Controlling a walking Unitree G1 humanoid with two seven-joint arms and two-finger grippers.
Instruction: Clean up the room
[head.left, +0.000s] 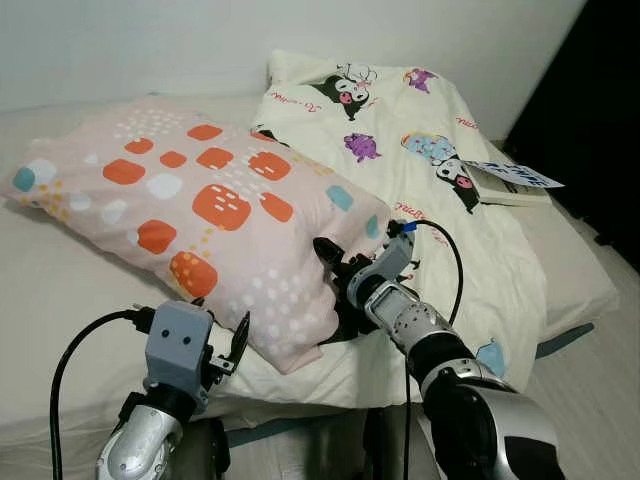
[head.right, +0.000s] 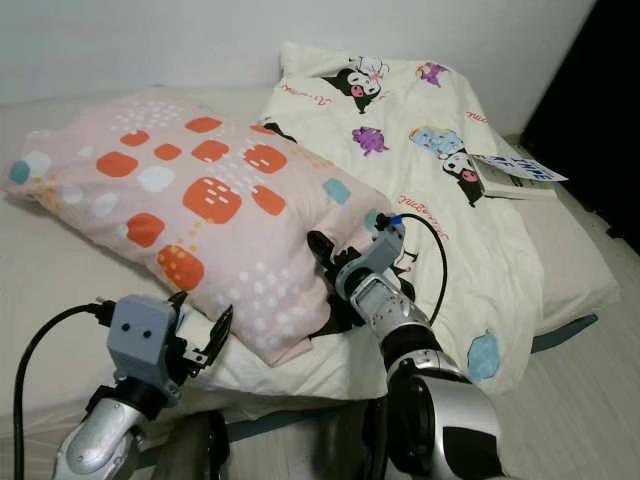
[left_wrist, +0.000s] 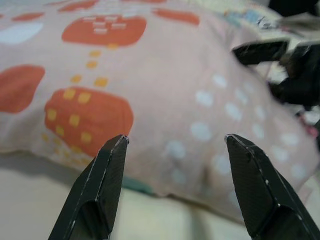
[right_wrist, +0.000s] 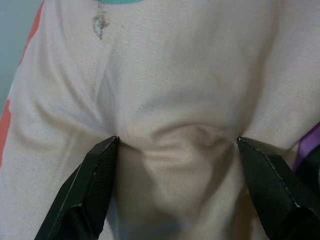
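The pink pillow (head.left: 200, 210) lay across the bed (head.left: 40, 300), soft, light and floppy. The right gripper (right_wrist: 177, 145), spread, pressed its 3 o'clock edge; the left gripper (left_wrist: 175, 145), spread, faced its 6 o'clock corner, likely the best hold.

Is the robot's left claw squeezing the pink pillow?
No, the left gripper is open, short of the pink pillow.

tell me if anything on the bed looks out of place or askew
The pink pillow lies diagonally, one corner near the bed's edge. A booklet sits loose on the cartoon duvet.
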